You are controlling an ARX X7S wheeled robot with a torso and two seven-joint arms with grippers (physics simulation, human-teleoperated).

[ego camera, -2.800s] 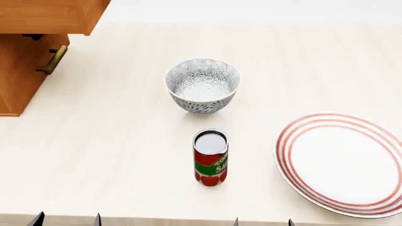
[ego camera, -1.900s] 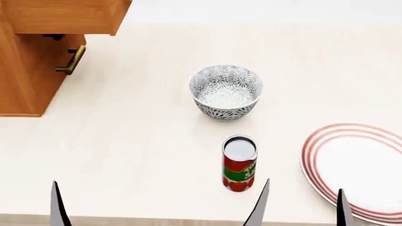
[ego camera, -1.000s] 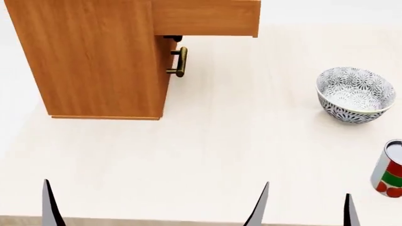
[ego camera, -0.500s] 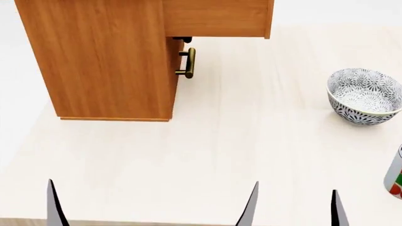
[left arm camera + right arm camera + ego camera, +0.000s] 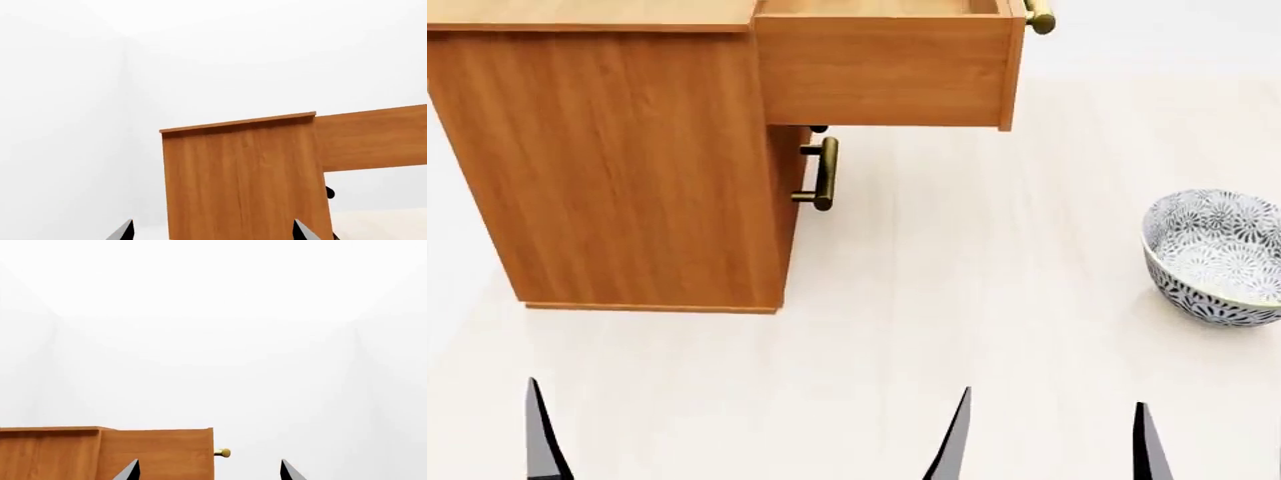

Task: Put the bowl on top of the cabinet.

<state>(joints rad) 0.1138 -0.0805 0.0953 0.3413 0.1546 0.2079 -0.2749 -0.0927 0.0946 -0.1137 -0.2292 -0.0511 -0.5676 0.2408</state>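
Observation:
The patterned bowl (image 5: 1220, 256) stands upright on the pale table at the right edge of the head view, with nothing in it. At the left is the orange-brown cabinet (image 5: 627, 170), a strip of its flat top showing; it also fills the lower part of the left wrist view (image 5: 243, 180) and sits low in the right wrist view (image 5: 53, 455). My right gripper (image 5: 1050, 442) is open near the table's front edge, well short of the bowl. My left gripper (image 5: 213, 231) is open and faces the cabinet's side; in the head view only one of its fingertips (image 5: 543, 440) shows.
The cabinet's top drawer (image 5: 888, 70) is pulled out toward the right, with a brass handle (image 5: 1037, 15) at its end. A second brass handle (image 5: 822, 172) sticks out below it. The table (image 5: 961, 300) runs between cabinet and bowl. White walls stand behind.
The head view swung left and tilted up: the cabinet's top and more of its open drawer came into view, the bowl slid to the right edge, and the can and plate left the frame.

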